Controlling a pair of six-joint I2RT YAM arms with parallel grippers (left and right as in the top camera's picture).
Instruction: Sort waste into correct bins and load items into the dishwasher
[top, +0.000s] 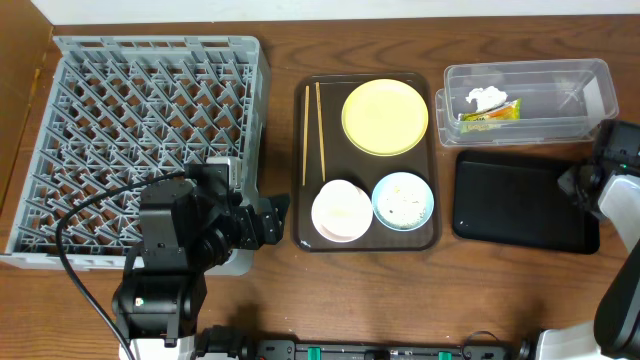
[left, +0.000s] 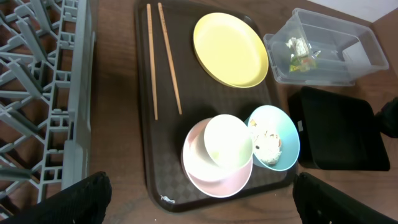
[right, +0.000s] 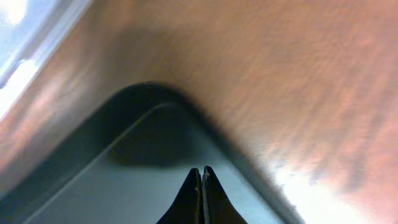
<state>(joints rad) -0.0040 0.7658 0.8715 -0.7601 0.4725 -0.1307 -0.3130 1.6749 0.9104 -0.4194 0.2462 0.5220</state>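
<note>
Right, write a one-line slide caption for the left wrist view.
Brown tray holds chopsticks, yellow plate, white cup and blue bowl, grey rack alongside.

The wooden table (top: 400, 300) carries grey rack (top: 130, 130), brown tray (top: 333, 130), clear tub (top: 560, 90), black tray (top: 520, 205).

A dark brown rectangular serving tray (top: 333, 150) lies mid-desk, with a large square grey plastic dish rack (top: 130, 130) at its 9 o'clock. On the tray, a round yellow plate (top: 385, 117) lies at 1 o'clock, two thin wooden chopsticks (top: 321, 130) at 10, a white bowl (top: 341, 211) at 7 and a light blue bowl (top: 403, 200) with beige rice-like scraps (top: 405, 203) at 5. At the tray's 2 o'clock, a clear plastic rectangular tub (top: 525, 66) holds a crumpled white tissue (top: 485, 98) and a green-yellow snack wrapper (top: 488, 114), and a shallow black rectangular tray (top: 520, 200) lies at 4 o'clock, while the left hand (top: 278, 218) hangs just beside the serving tray at 8.
</note>
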